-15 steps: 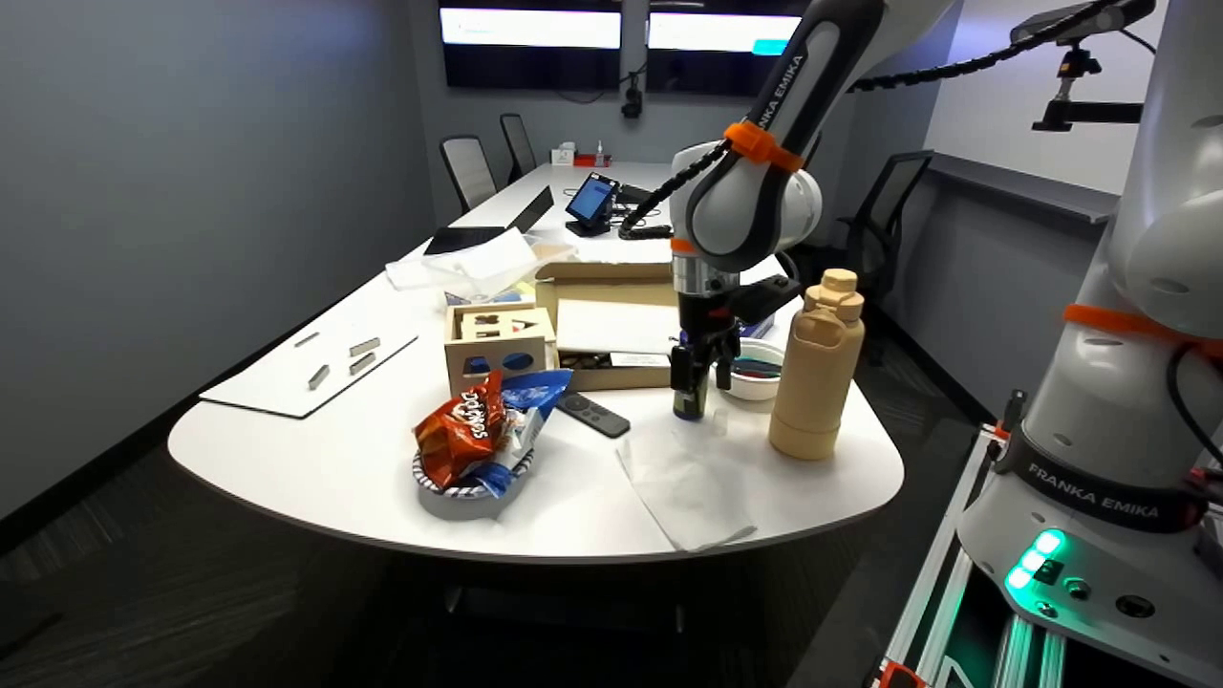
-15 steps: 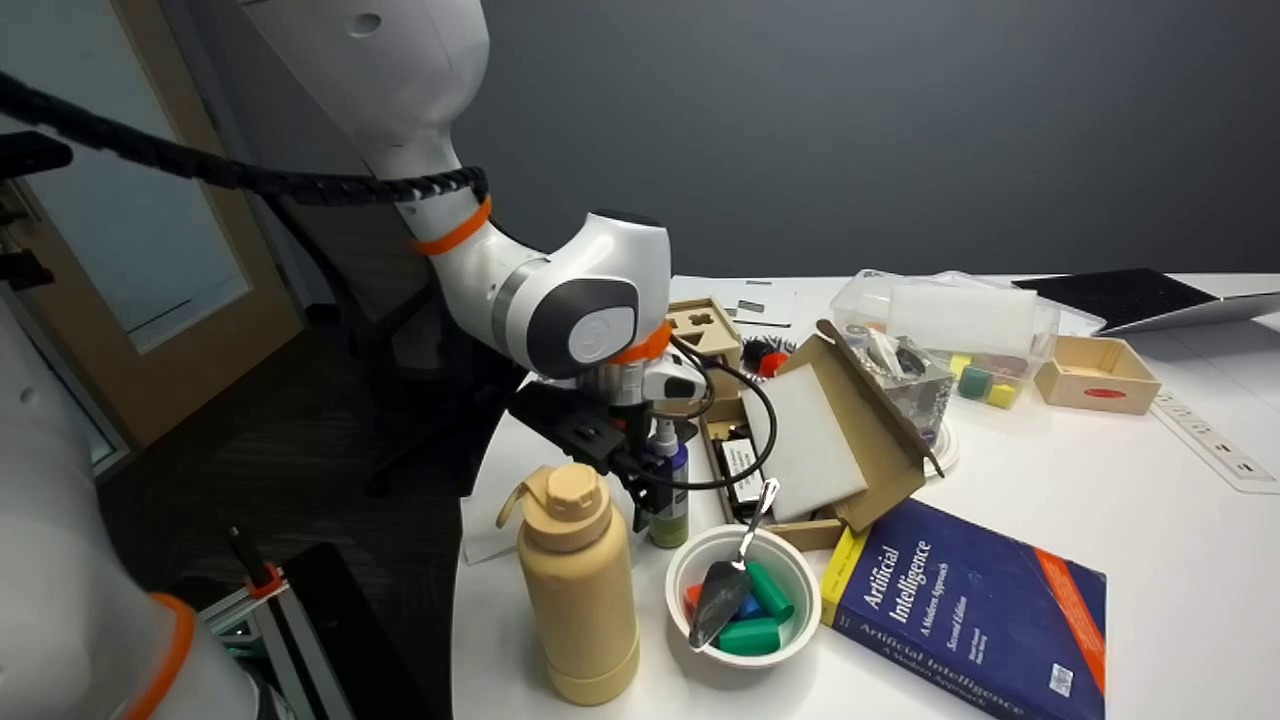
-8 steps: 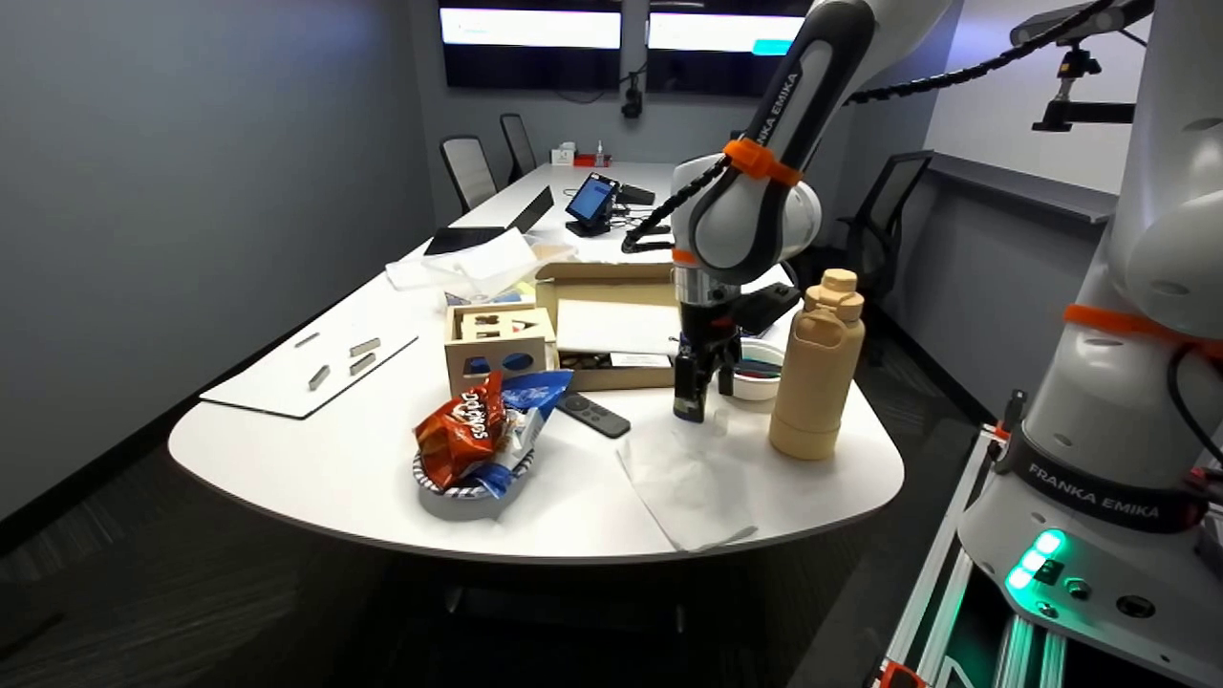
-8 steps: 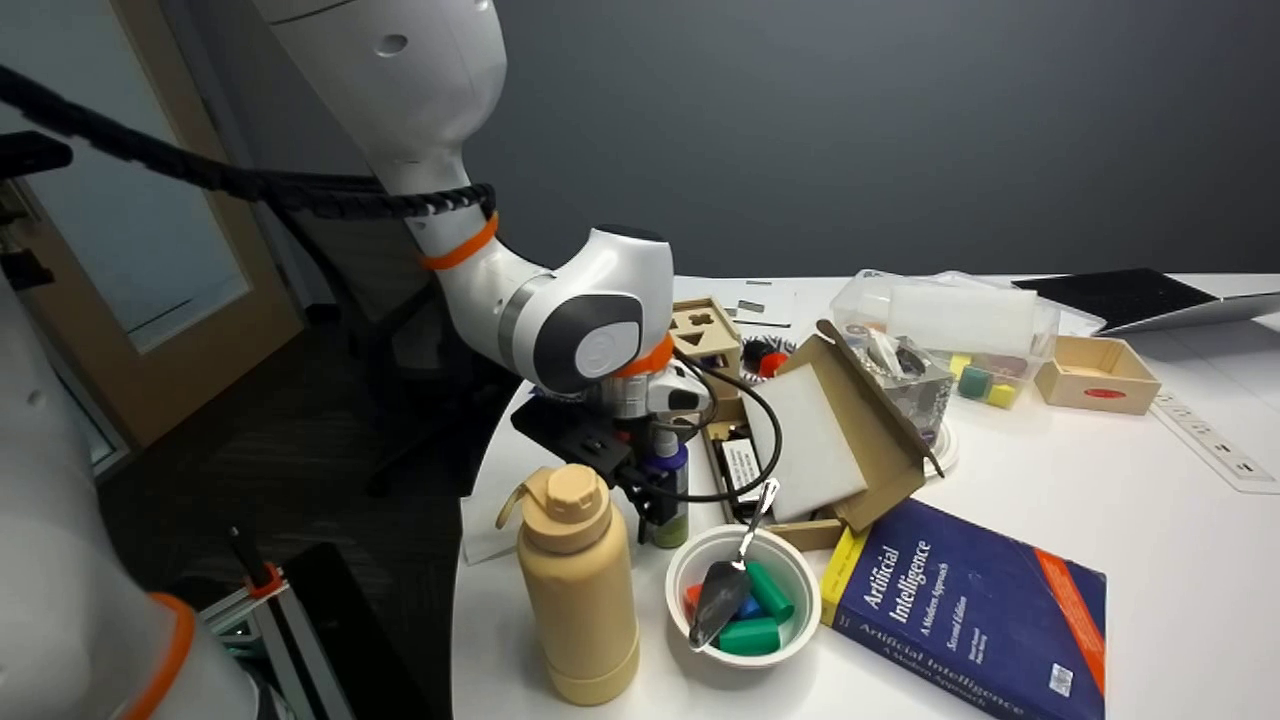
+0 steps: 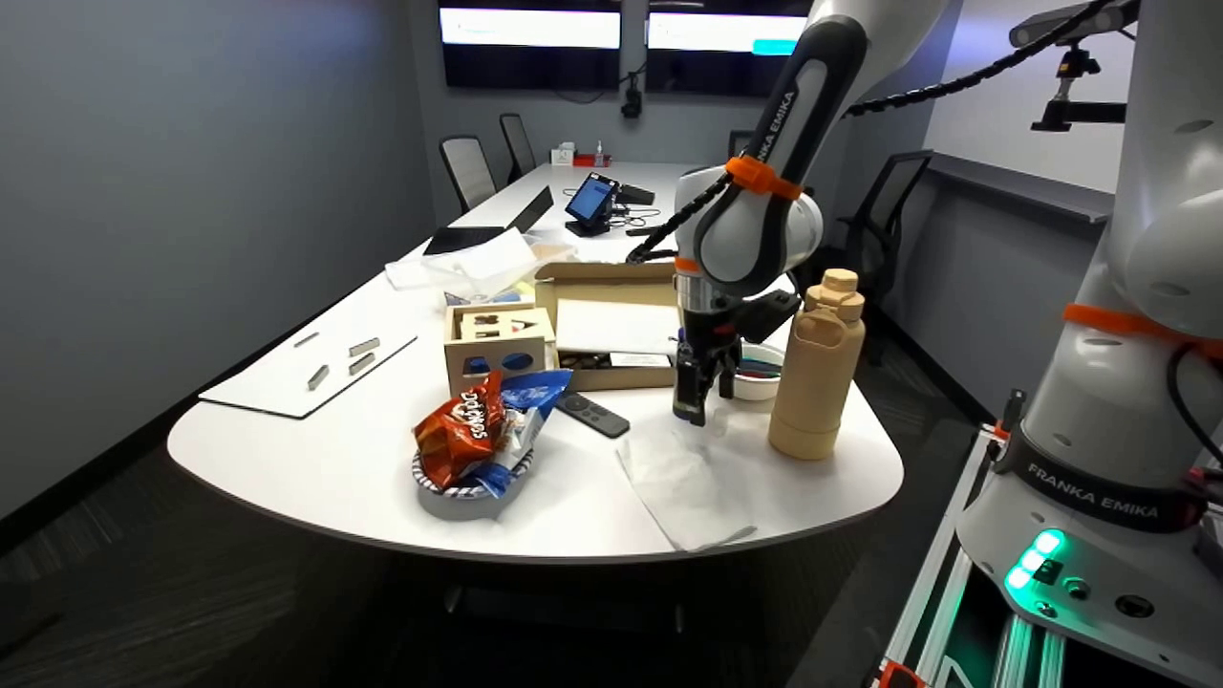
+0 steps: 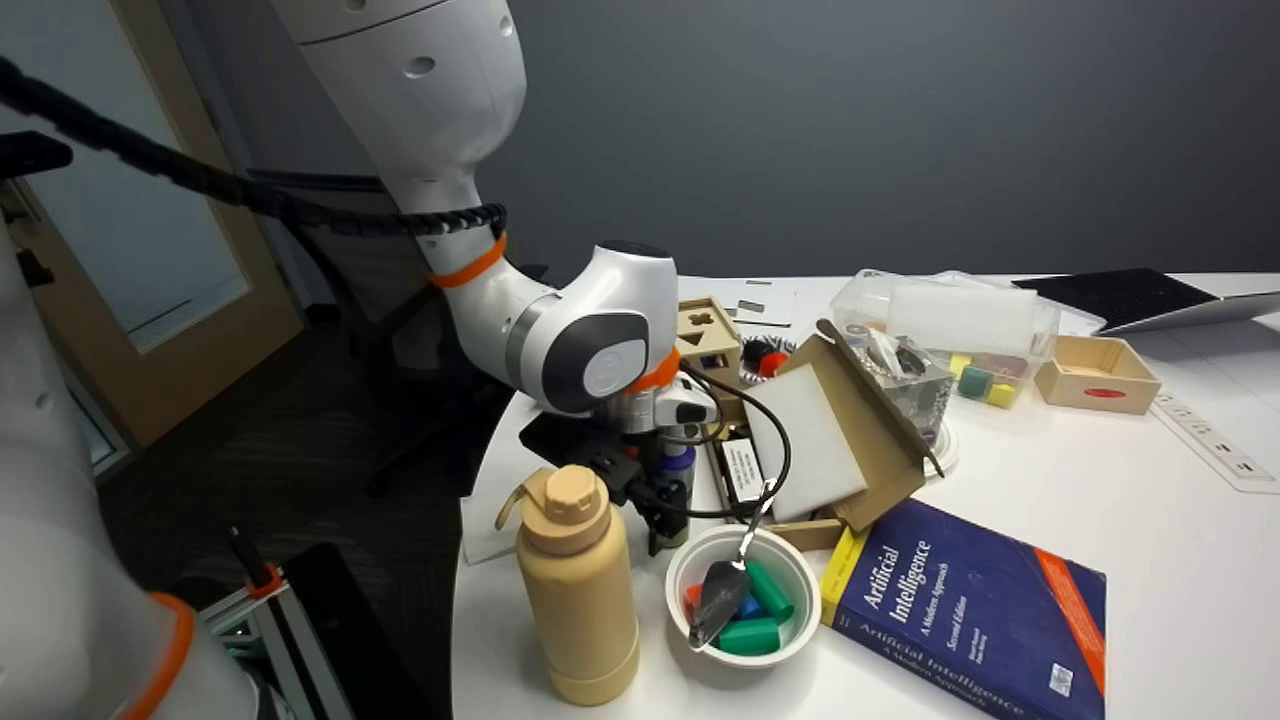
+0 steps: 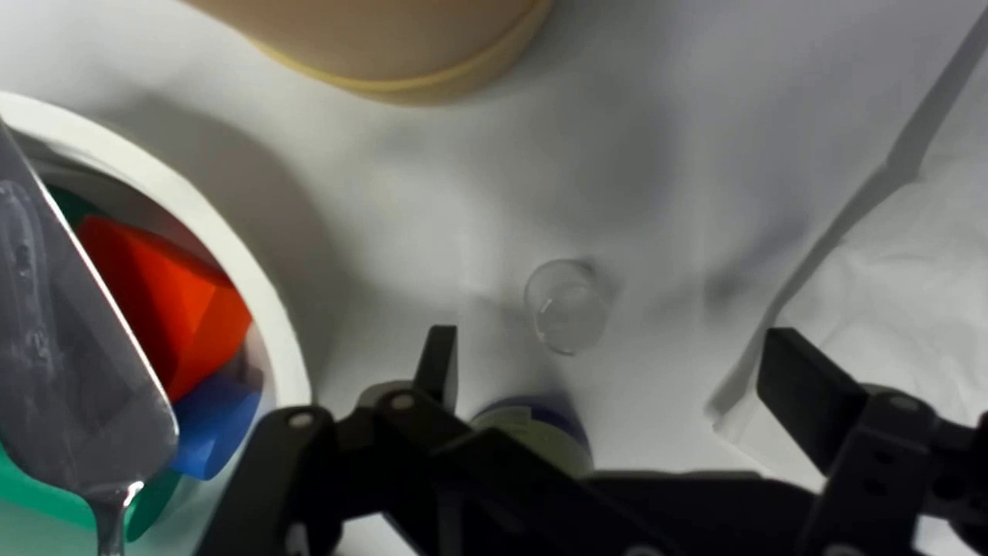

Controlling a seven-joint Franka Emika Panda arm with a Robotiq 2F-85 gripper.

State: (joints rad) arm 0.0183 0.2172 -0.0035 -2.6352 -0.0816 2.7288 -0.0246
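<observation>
My gripper (image 7: 617,367) is open and empty, fingers pointing down just above the white table; it also shows in both exterior views (image 5: 710,401) (image 6: 662,525). A small clear cap or cup (image 7: 567,307) lies on the table between and slightly ahead of the fingertips, apart from them; it shows faintly in an exterior view (image 5: 718,422). A purple and green bottle (image 6: 678,465) stands upright close behind the gripper; its base (image 7: 540,436) is partly hidden by the fingers. A white bowl (image 7: 266,289) of coloured blocks with a metal cake server (image 7: 69,371) is beside the left finger.
A tall beige bottle (image 5: 817,382) stands close to the gripper. A white paper sheet (image 5: 693,502) lies near the right finger. An open cardboard box (image 6: 870,430), blue book (image 6: 970,600), wooden shape box (image 5: 497,354), remote (image 5: 592,414) and snack bags (image 5: 468,430) are also around.
The arm and open gripper have moved down toward the table, beside the purple and green bottle. The objects on the table have not visibly moved.
</observation>
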